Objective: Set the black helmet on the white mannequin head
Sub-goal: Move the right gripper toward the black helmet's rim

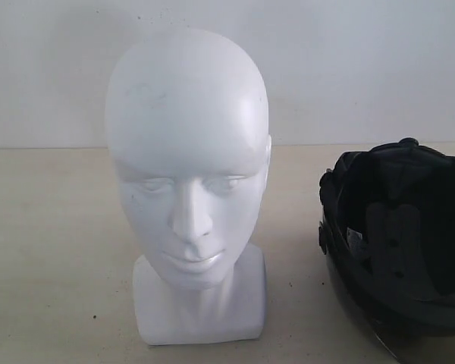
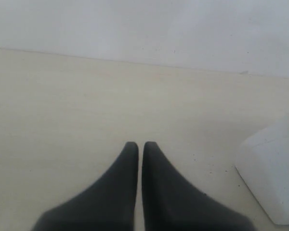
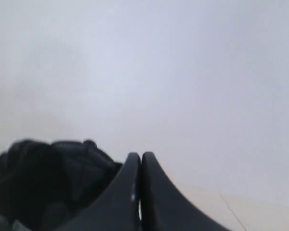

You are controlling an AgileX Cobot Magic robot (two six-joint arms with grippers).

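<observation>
Exterior view, white mannequin head (image 1: 188,152) upright, black helmet (image 1: 398,243) beside

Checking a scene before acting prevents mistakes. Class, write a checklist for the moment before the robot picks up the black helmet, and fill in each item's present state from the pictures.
1. The white mannequin head stands upright on the table: ok.
2. Its crown is bare: ok.
3. The black helmet lies apart from the head, lining showing: ok.
4. The left claw is empty: ok, shut above the table.
5. The right claw is open to grasp: not ok, shut, holding nothing.
6. How the helmet's far side rests: cannot tell, cut off by the exterior view's edge.
</observation>
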